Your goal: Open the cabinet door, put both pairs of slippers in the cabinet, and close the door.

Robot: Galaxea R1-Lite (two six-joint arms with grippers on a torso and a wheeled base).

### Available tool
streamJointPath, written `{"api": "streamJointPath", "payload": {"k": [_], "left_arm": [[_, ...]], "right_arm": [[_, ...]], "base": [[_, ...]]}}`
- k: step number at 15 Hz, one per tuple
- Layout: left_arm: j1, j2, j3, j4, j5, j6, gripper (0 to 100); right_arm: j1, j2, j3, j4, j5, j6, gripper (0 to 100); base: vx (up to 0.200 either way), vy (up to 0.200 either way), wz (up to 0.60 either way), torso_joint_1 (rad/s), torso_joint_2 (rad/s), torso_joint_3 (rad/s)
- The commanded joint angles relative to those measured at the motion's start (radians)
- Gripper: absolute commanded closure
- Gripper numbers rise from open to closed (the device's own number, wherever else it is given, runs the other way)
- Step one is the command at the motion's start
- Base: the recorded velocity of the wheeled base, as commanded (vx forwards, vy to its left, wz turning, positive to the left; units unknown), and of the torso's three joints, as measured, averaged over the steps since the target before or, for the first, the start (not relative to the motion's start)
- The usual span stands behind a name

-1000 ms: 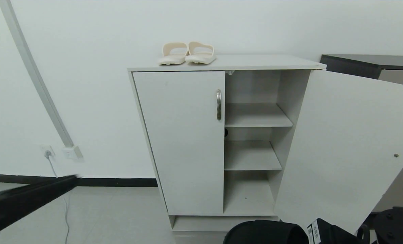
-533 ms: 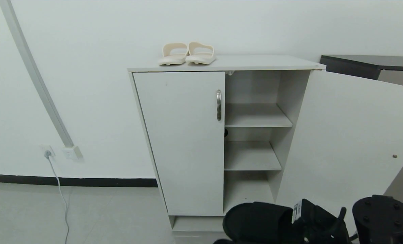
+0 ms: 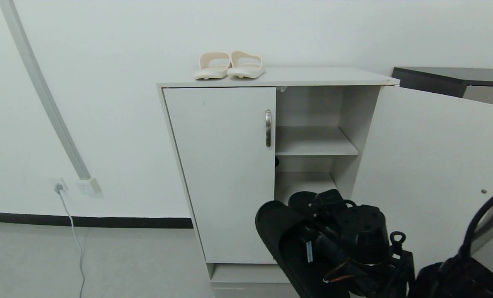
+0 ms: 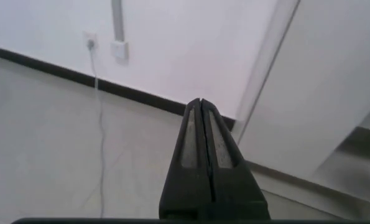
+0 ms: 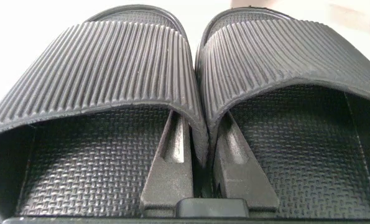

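Note:
A pair of black slippers (image 3: 277,231) hangs in front of the cabinet's (image 3: 312,76) open right half, level with its lower shelves. My right gripper (image 5: 200,134) is shut on the two slippers' (image 5: 110,81) touching inner side walls, with one finger inside each slipper. A cream pair of slippers (image 3: 229,66) lies on the cabinet top, towards its left. The right door (image 3: 428,165) stands swung wide open, and the left door (image 3: 221,174) with its metal handle (image 3: 267,128) is closed. My left gripper (image 4: 200,112) is shut on nothing, low over the floor left of the cabinet.
An upper shelf (image 3: 312,142) inside the cabinet is bare. A dark desk (image 3: 457,78) stands behind the open door at the right. A wall socket with a hanging cable (image 3: 59,189) is at the left, above open floor (image 3: 105,265).
My right arm has carried the black slippers from the picture's bottom edge forward in front of the open compartment. The left arm has dropped out of the head view's lower left.

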Motion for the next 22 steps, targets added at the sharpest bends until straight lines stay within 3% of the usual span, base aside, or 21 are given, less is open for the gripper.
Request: {"api": "streamJointPath", "payload": {"k": [1,3,5,6,7,8,9,10,12,13,14,15,16,19,22], "left_arm": [[0.093,-0.034,0.060,0.001,-0.007,0.035,100],[0.079,-0.081,0.090,-0.021,-0.044,0.024,100],[0.078,-0.081,0.097,-0.035,-0.152,0.043,100],[0.078,-0.081,0.116,-0.081,-0.297,0.050,100],[0.078,-0.081,0.129,-0.110,-0.351,0.050,100],[0.078,-0.081,0.144,-0.151,-0.460,0.050,100],[0.078,-0.081,0.146,-0.157,-0.517,0.046,100],[0.078,-0.081,0.150,-0.165,-0.535,0.057,100],[0.078,-0.081,0.238,-0.312,-0.446,0.135,100],[0.078,-0.081,0.235,-0.294,-0.420,0.141,100],[0.078,-0.081,0.236,-0.298,-0.425,0.138,100],[0.078,-0.081,0.236,-0.298,-0.472,0.115,100],[0.078,-0.081,0.236,-0.298,-0.488,0.112,100],[0.078,-0.081,0.236,-0.300,-0.489,0.110,100],[0.078,-0.081,0.236,-0.300,-0.488,0.109,100]], "right_arm": [[-0.046,0.109,-0.091,0.019,-0.062,0.007,100],[-0.083,0.128,-0.119,0.040,-0.094,0.010,100],[-0.085,0.132,-0.120,0.040,-0.094,0.010,100],[-0.085,0.134,-0.120,0.039,-0.092,0.010,100],[-0.085,0.134,-0.120,0.039,-0.092,0.010,100],[-0.085,0.134,-0.120,0.039,-0.092,0.010,100],[-0.085,0.134,-0.122,0.039,-0.092,0.010,100],[-0.085,0.134,-0.123,0.039,-0.092,0.010,100],[-0.085,0.138,-0.128,0.037,-0.092,0.010,100],[-0.085,0.140,-0.133,0.037,-0.092,0.010,100],[-0.085,0.140,-0.133,0.037,-0.092,0.010,100],[-0.085,0.141,-0.140,0.037,-0.092,0.010,100],[-0.085,0.145,-0.171,0.039,-0.098,0.010,100],[-0.085,0.203,-0.340,0.083,-0.224,0.010,100],[-0.083,0.214,-0.466,0.307,-0.338,0.131,100]], "base": [[0.000,0.000,0.00,0.000,0.00,0.000],[0.000,0.000,0.00,0.000,0.00,0.000],[0.000,0.000,0.00,0.000,0.00,0.000],[0.000,0.000,0.00,0.000,0.00,0.000],[0.000,0.000,0.00,0.000,0.00,0.000],[0.000,0.000,0.00,0.000,0.00,0.000],[0.000,0.000,0.00,0.000,0.00,0.000],[0.000,0.000,0.00,0.000,0.00,0.000],[0.000,0.000,0.00,0.000,0.00,0.000],[0.000,0.000,0.00,0.000,0.00,0.000],[0.000,0.000,0.00,0.000,0.00,0.000],[0.000,0.000,0.00,0.000,0.00,0.000],[0.000,0.000,0.00,0.000,0.00,0.000],[0.000,0.000,0.00,0.000,0.00,0.000],[0.000,0.000,0.00,0.000,0.00,0.000]]}}
